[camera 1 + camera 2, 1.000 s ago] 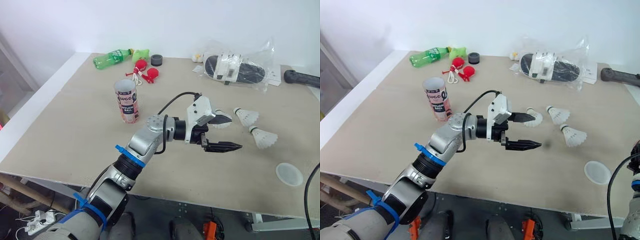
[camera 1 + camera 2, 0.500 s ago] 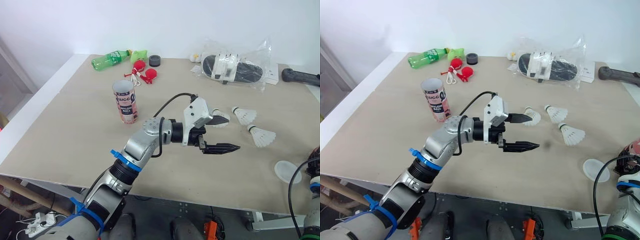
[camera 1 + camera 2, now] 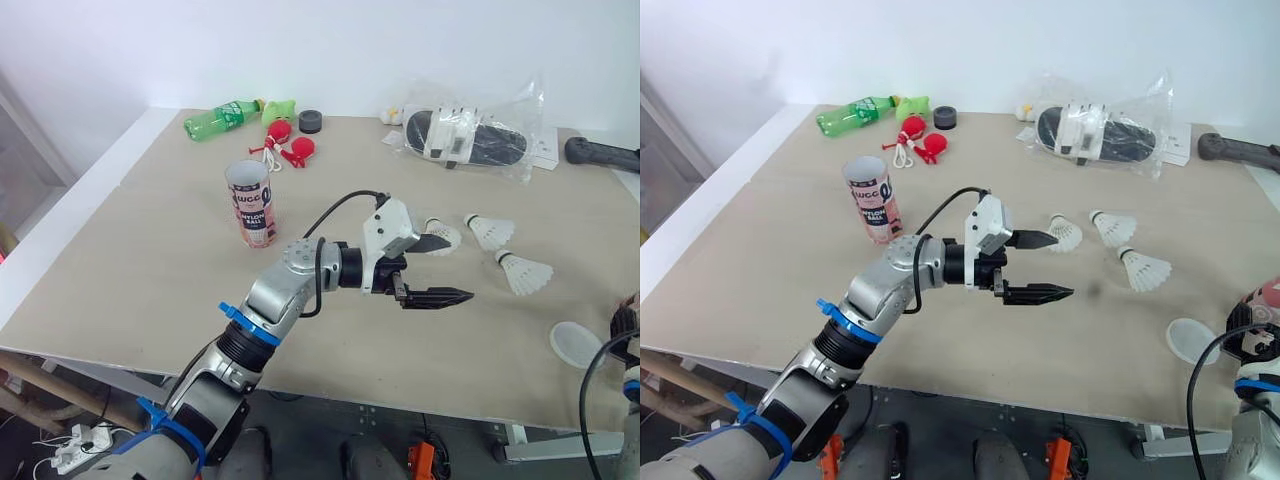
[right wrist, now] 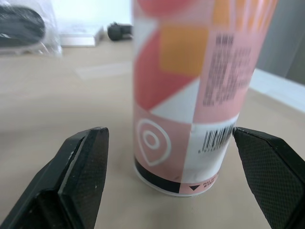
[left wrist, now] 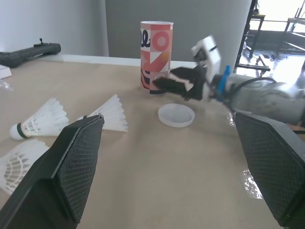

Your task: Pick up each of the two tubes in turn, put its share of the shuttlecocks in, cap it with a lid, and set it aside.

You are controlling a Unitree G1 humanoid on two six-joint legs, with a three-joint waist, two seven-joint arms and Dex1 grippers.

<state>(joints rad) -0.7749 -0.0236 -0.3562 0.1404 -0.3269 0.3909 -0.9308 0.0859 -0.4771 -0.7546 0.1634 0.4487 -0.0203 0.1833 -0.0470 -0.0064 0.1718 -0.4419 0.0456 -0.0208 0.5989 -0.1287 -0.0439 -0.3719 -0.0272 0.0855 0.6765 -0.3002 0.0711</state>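
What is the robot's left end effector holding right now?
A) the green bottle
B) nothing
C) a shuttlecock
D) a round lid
B: the left end effector has its two black fingers spread wide with nothing between them, near the nearest shuttlecock, which lies on the table.

Left arm outstretched, left pincer agape; right pincer likewise spread wide.
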